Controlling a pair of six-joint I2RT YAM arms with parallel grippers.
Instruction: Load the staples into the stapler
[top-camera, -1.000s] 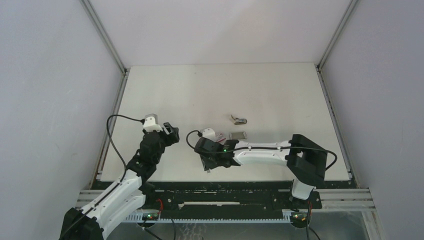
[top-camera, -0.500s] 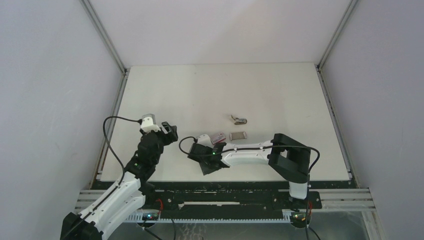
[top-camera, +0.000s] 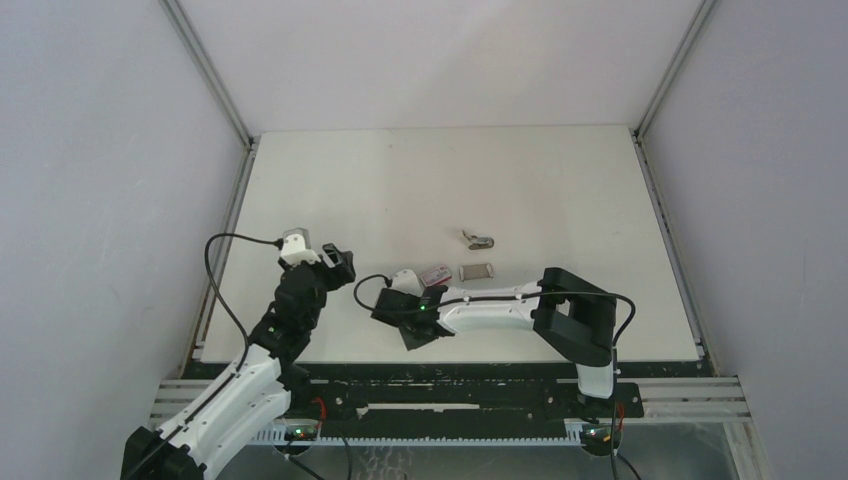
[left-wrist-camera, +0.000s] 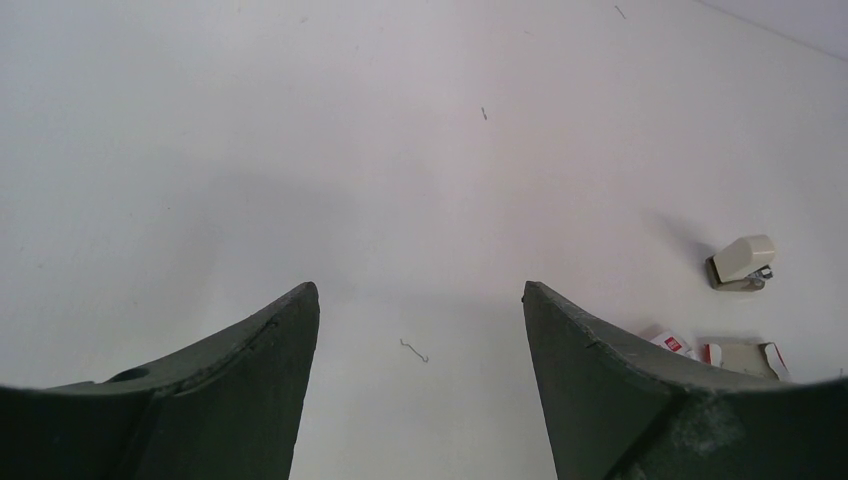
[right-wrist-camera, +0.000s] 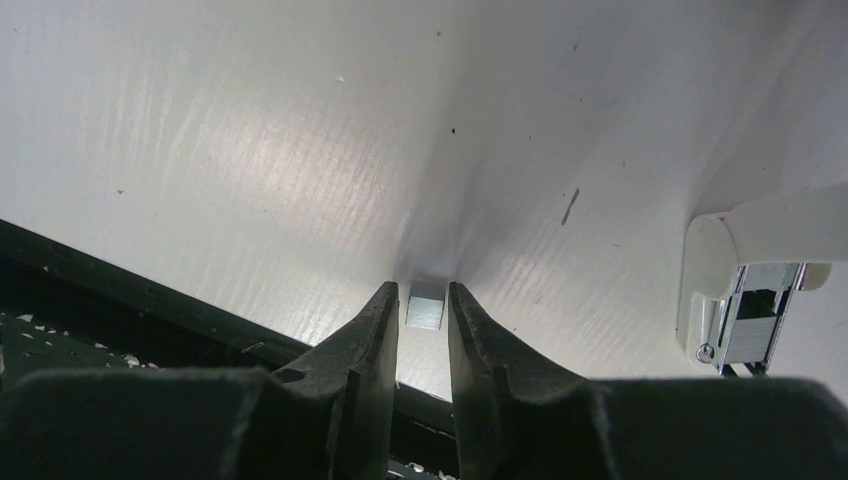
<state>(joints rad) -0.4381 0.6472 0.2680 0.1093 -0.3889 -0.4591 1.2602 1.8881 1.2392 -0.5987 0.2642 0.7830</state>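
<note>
**Right gripper closing on the staples at the table's near edge**

The white table (top-camera: 450, 180) carries everything in a small cluster at about 6 o'clock from its centre.

The left gripper (left-wrist-camera: 420, 290) hangs over bare table at 9 o'clock from that cluster. Its jaws are spread wide and hold nothing.

The right gripper (right-wrist-camera: 421, 292) points down at the near edge of the table. Its jaws are drawn almost together, one finger just off each side of the staples (right-wrist-camera: 425, 306). This short silvery block sits right at the fingertips, down at the table surface.

The stapler (right-wrist-camera: 750, 310) lies just to the right of the right gripper's fingers, hidden under the arm in the overhead view. It is white plastic with its shiny metal channel showing, and it sits apart from the fingers.

A red-and-white box (top-camera: 435, 273) lies at about 12 o'clock from the stapler. An open box tray (top-camera: 477, 271) lies at 3 o'clock from that box, and what is inside either one cannot be made out.

A small beige and metal piece (left-wrist-camera: 743, 262) sits alone at 12 o'clock from the tray.

One loose bent staple (left-wrist-camera: 415, 350) lies on the table below the left gripper's open jaws.
</note>
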